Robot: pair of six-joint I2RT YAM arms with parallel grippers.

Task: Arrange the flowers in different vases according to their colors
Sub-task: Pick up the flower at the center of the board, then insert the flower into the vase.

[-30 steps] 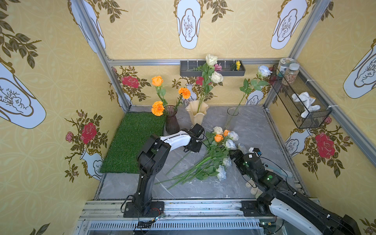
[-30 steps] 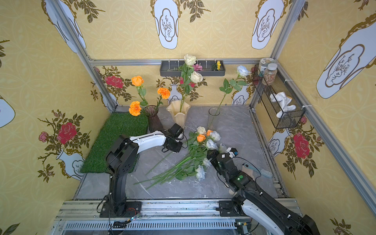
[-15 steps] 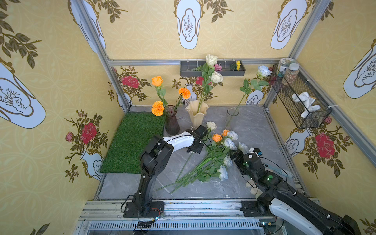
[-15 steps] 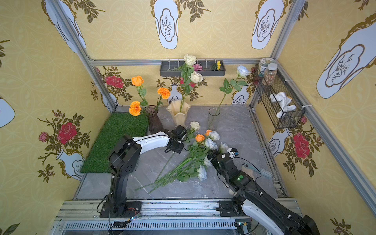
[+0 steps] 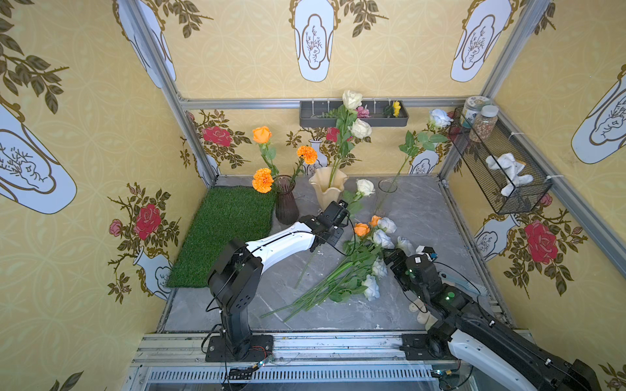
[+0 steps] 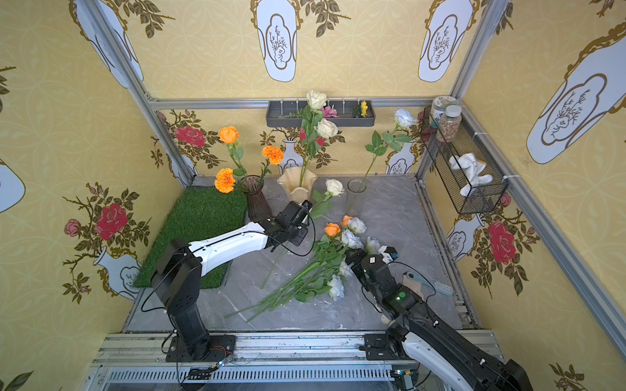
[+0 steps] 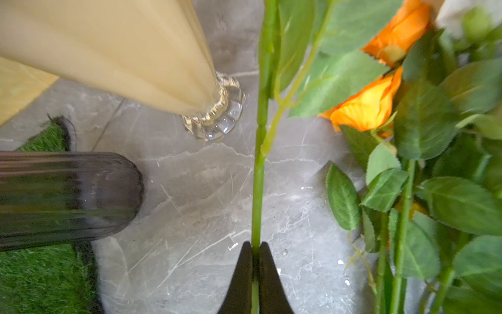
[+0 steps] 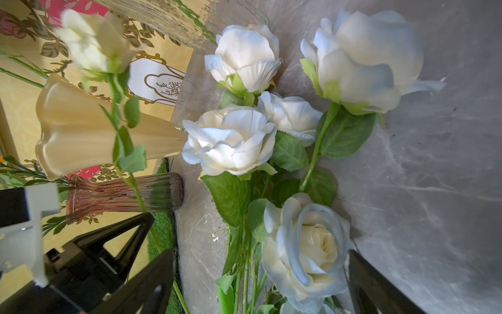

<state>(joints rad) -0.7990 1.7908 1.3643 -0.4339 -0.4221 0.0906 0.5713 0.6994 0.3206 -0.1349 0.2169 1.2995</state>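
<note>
Left gripper [image 7: 255, 251] pinches the cream-white rose [image 5: 365, 187] by its stem, bloom aloft just beside the cream ruffled vase [image 5: 328, 189], the stem's foot seemingly low. Next: swing the stem upright over the vase mouth. Right gripper [image 8: 259, 255] gapes wide above the pale-blue roses [image 8: 228, 140].

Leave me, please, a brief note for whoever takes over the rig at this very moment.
Left claw: shut on the stem of a cream-white rose, bloom up near the cream vase.
Right claw: open, over the loose pale-blue roses, holding nothing.
Done: three orange flowers in the purple vase; two cream roses in the cream vase; one pale-blue rose in the clear cylinder.
Left: seat the held rose in the cream vase, then move two orange roses and several pale-blue roses off the table.
</note>
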